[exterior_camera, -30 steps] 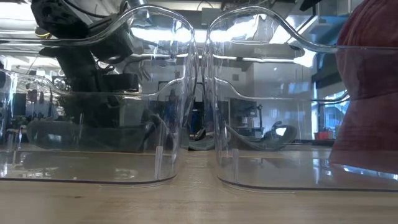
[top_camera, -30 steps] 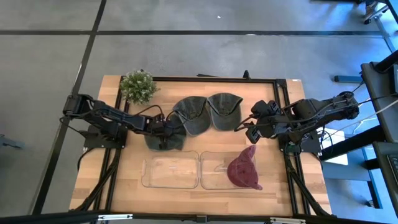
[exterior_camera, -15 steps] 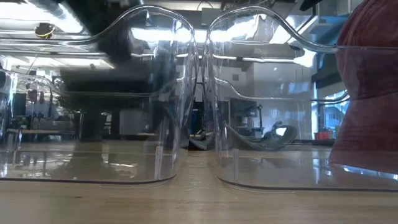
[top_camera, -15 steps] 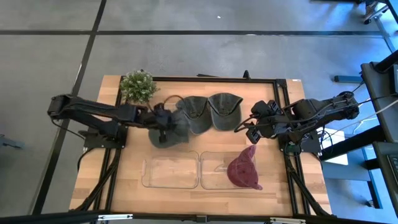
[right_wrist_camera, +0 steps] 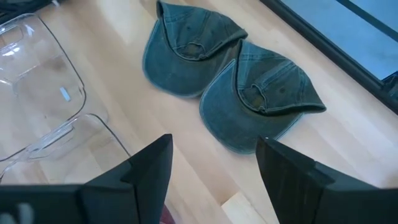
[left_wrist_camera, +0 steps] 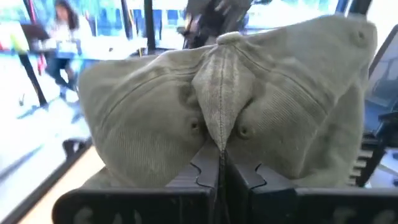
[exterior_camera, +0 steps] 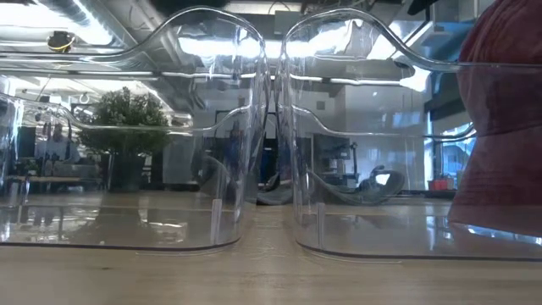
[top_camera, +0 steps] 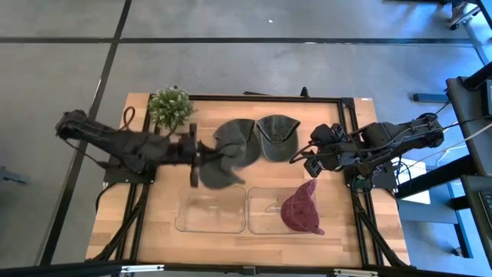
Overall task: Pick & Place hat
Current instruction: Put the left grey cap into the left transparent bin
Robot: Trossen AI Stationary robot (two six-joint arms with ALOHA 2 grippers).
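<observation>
The left gripper clamps an olive hat above the left bin's far edge. The right gripper waits open near the table's right edge, its bin holding a maroon hat.

Landmark: left bin, at table front. Right bin touching its right side; a hat in that bin. Behind left bin: held hat in left gripper. Two hats farther back. Plant back-left. Right gripper back-right.
</observation>
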